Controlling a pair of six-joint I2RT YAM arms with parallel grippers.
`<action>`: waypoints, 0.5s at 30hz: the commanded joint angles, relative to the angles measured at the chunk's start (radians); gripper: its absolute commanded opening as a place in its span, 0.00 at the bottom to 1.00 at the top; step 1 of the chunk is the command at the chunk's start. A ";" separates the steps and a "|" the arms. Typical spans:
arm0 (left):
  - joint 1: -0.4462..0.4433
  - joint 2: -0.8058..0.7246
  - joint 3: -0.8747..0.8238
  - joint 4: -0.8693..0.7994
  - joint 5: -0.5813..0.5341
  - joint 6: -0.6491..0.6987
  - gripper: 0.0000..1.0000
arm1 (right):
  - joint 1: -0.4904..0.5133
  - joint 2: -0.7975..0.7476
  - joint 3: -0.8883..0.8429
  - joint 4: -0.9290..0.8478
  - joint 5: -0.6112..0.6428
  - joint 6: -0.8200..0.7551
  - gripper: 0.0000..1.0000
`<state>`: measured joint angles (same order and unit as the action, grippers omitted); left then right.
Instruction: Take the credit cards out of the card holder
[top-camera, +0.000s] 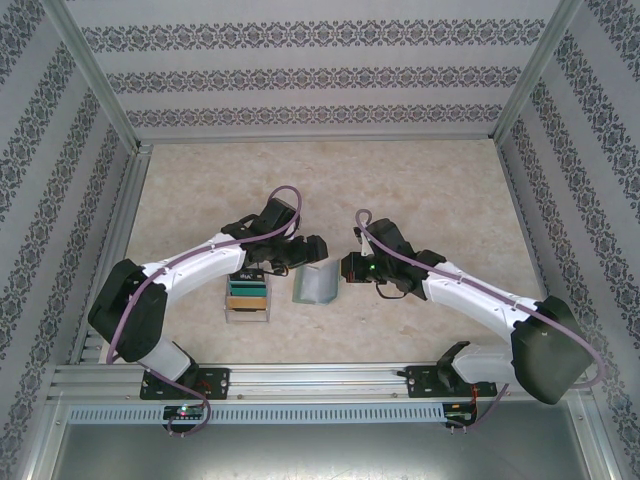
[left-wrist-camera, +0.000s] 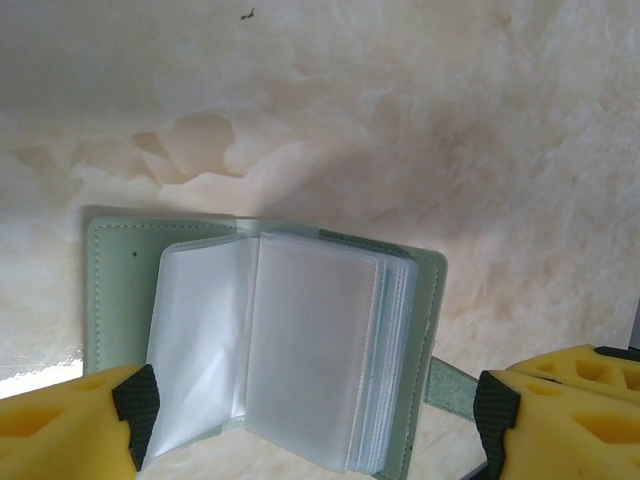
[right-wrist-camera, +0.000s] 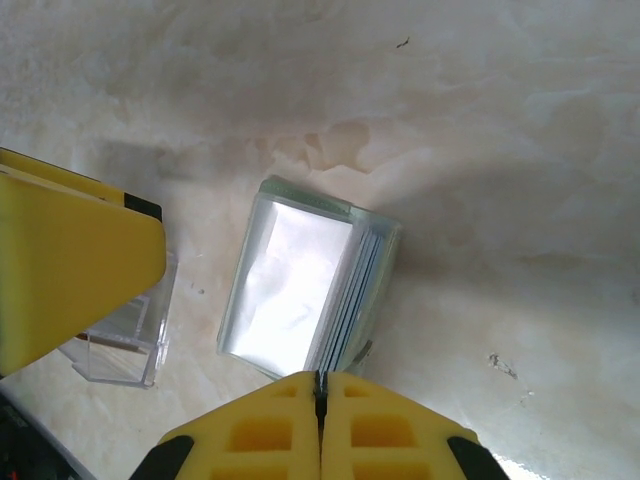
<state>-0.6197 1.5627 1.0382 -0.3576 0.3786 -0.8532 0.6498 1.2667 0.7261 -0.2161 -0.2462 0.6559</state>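
Note:
The card holder (left-wrist-camera: 300, 340) lies open on the table, sage-green with a stack of clear plastic sleeves (left-wrist-camera: 315, 350) and a small tab (left-wrist-camera: 452, 385) at its right edge. The sleeves facing me look blank, so any credit card inside is hidden. My left gripper (left-wrist-camera: 315, 415) hangs open just above it, one yellow finger on each side. In the top view the card holder (top-camera: 316, 285) sits between the left gripper (top-camera: 295, 258) and the right gripper (top-camera: 345, 268). My right gripper (right-wrist-camera: 320, 385) is shut, its tips at the near edge of the card holder (right-wrist-camera: 300, 290). Whether it pinches anything is unclear.
A clear plastic tray (top-camera: 247, 297) with several staggered coloured cards stands just left of the holder, and its corner (right-wrist-camera: 125, 350) lies beside the left gripper's finger (right-wrist-camera: 70, 260). Patterned walls and an aluminium frame (top-camera: 130, 200) enclose the marbled tabletop (top-camera: 400, 190), which is bare at the back.

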 joint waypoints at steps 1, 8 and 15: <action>0.000 -0.002 0.002 0.026 0.013 0.003 0.83 | -0.014 0.000 0.008 0.042 -0.021 0.012 0.00; 0.000 -0.019 0.011 0.005 -0.013 0.005 0.83 | 0.008 0.087 0.120 0.069 -0.053 0.016 0.00; 0.000 -0.034 -0.007 0.005 -0.019 0.001 0.83 | -0.011 0.070 0.056 0.061 -0.023 0.016 0.00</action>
<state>-0.6197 1.5623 1.0382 -0.3569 0.3801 -0.8532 0.6449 1.3571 0.8082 -0.1608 -0.2787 0.6670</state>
